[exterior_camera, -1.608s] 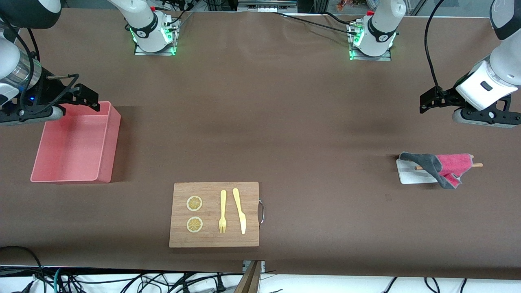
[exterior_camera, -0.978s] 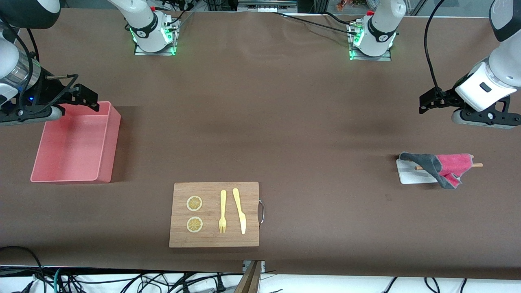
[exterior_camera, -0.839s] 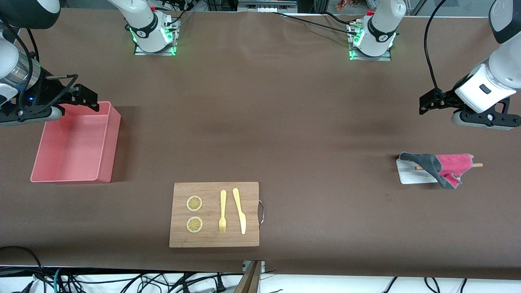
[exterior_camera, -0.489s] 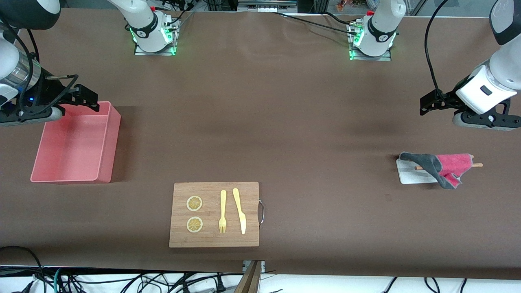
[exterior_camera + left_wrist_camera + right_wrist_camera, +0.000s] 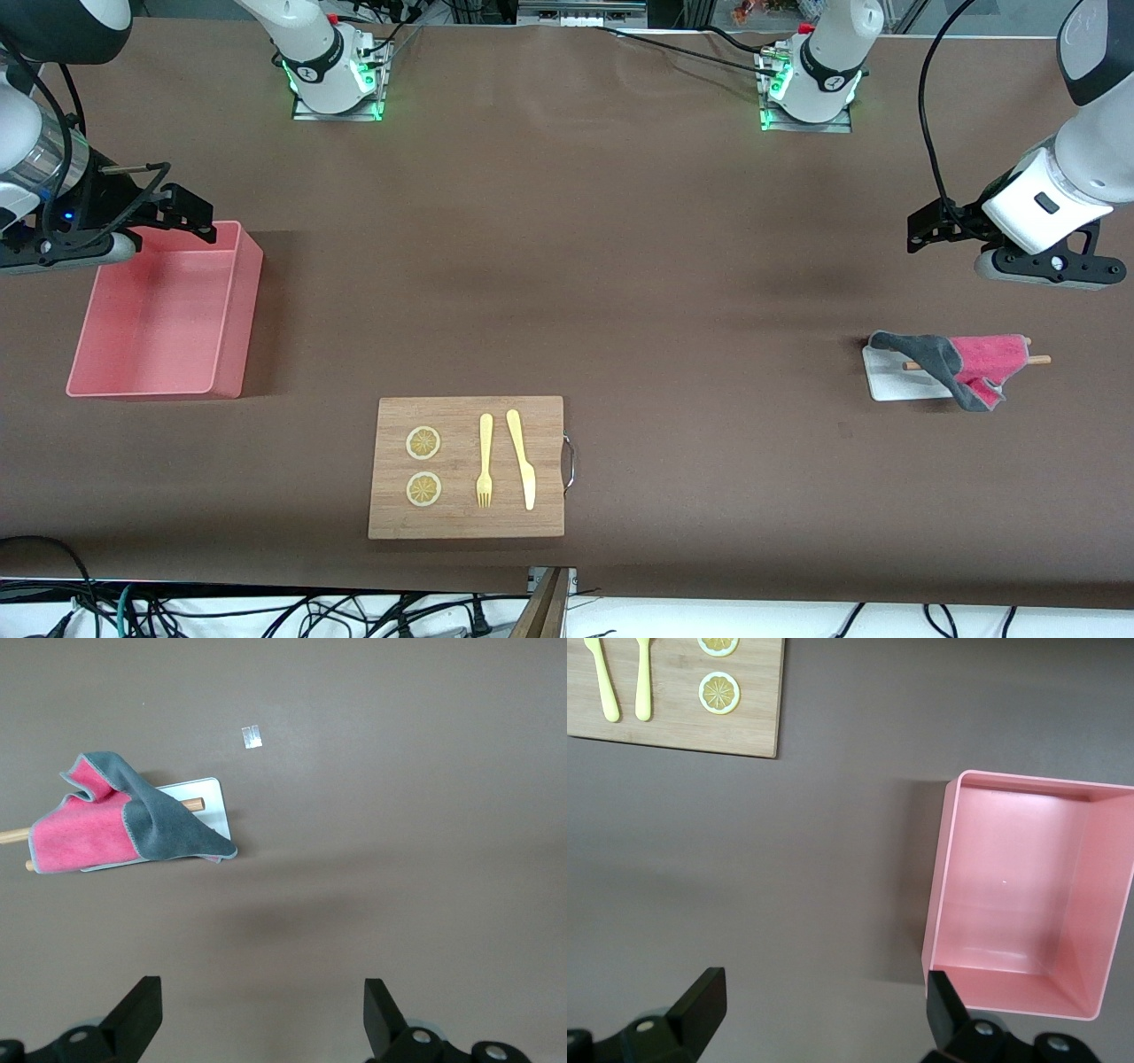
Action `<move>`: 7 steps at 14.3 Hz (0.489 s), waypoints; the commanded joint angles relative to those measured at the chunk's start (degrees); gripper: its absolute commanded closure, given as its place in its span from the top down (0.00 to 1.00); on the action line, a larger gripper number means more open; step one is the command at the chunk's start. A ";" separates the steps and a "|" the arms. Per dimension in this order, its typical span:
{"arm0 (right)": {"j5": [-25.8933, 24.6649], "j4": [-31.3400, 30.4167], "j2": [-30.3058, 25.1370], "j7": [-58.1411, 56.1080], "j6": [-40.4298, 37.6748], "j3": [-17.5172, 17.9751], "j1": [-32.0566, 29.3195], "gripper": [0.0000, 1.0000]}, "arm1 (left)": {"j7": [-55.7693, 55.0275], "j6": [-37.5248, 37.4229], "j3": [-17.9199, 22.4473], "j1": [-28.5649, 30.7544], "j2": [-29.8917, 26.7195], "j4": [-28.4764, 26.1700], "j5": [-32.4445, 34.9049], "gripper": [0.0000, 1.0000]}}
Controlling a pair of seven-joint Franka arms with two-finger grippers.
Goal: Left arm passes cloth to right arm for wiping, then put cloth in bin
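The cloth (image 5: 974, 358), magenta-pink with a dark grey face folded over, lies draped over a small white tray (image 5: 889, 383) and two wooden sticks (image 5: 1039, 360) near the left arm's end of the table. It also shows in the left wrist view (image 5: 106, 819). My left gripper (image 5: 930, 229) hangs over bare table, apart from the cloth, open and empty (image 5: 261, 994). My right gripper (image 5: 188, 213) hangs over a corner of the salmon-pink bin (image 5: 232, 310), open and empty (image 5: 824, 988). The bin (image 5: 939, 904) is empty.
A wooden cutting board (image 5: 465, 523) with a metal handle lies nearer to the front camera, at mid-table. It carries two lemon slices (image 5: 423, 443), a yellow fork (image 5: 485, 461) and a yellow knife (image 5: 523, 461). A small paper scrap (image 5: 252, 736) lies on the table.
The left arm's wrist has barely moved. The right arm, the cloth and the bin have not moved.
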 commanded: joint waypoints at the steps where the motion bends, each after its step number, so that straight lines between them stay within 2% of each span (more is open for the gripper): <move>1: -0.08 1.23 0.31 -0.58 -0.90 0.39 -0.57 1.00 | -0.35 -1.51 0.14 -0.36 0.98 1.93 0.84 1.00; 7: -0.08 1.23 0.31 -0.49 -0.55 0.39 -0.57 1.00 | -0.44 -1.51 0.14 -0.27 0.98 1.93 0.84 1.00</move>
